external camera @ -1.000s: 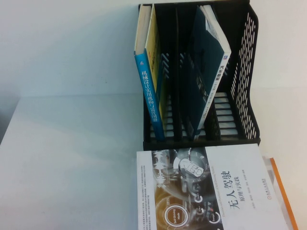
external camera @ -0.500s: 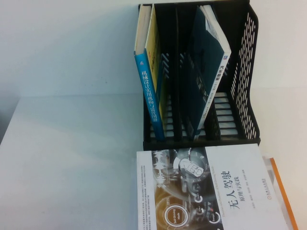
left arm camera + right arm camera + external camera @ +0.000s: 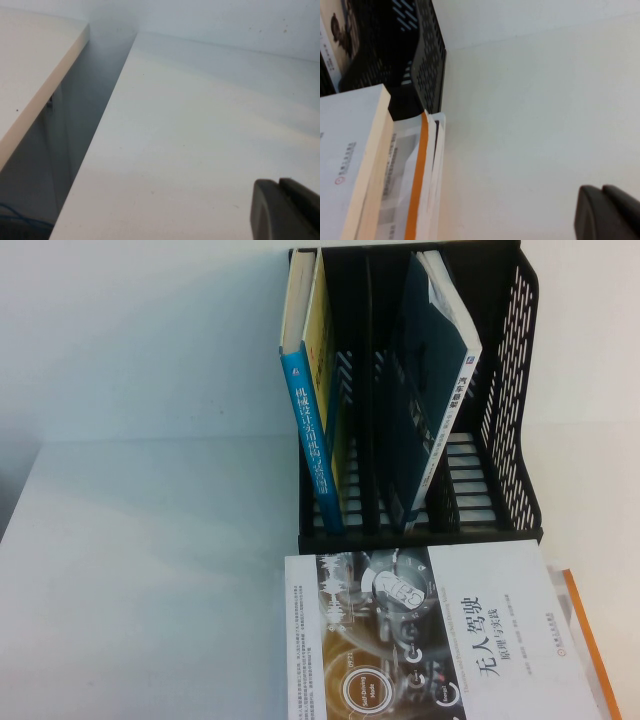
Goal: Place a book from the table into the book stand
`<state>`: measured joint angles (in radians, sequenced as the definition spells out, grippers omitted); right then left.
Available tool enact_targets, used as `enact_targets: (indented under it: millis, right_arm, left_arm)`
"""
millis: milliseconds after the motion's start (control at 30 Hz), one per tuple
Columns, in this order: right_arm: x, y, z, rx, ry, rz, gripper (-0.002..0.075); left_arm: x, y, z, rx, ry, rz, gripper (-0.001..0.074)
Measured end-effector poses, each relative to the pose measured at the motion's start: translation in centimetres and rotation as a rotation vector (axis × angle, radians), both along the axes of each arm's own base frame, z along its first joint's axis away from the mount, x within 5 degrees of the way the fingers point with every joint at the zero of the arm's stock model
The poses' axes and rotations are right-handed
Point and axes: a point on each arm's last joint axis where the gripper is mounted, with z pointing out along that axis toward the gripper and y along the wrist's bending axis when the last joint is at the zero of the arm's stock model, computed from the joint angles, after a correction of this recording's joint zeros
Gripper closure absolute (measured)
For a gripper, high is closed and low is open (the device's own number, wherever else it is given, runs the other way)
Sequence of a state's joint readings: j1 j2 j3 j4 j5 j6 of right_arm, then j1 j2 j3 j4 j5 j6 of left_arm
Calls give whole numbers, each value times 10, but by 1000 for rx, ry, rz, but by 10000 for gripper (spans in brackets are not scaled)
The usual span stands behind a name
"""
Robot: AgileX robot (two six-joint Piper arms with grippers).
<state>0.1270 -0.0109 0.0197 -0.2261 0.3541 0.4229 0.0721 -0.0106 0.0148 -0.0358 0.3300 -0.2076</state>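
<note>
1. The book (image 3: 440, 640), a white paperback with a black Chinese title and a dashboard picture, lies flat on the table (image 3: 150, 570) at the near edge, just in front of the book stand (image 3: 520, 390)
2. Beneath it lies an orange-edged book (image 3: 585, 635), its edge showing on the right
3. The black stand holds a blue-spined book (image 3: 312, 440) upright in its leftmost slot and a dark-covered book (image 3: 440, 390) leaning in a slot further right
4. The left gripper (image 3: 287, 210) hovers over bare tabletop on the left, its jaws closed on nothing
5. The right gripper (image 3: 607, 215) hangs above bare table to the right of the stacked books, well apart from them; its dark fingers appear pressed together, gripping nothing
</note>
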Motion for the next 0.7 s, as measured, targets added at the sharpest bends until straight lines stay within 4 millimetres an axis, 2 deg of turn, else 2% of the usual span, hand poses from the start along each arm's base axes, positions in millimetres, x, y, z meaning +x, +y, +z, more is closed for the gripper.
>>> enact_targets:
  millis: [467, 700]
  right_arm:
    - [1, 0, 1, -14, -16, 4, 730]
    - [3, 2, 9, -6, -118, 27, 729]
  left_arm:
    - [1, 1, 2, 28, -33, -1, 738]
    - [4, 1, 27, 2, -315, 10, 738]
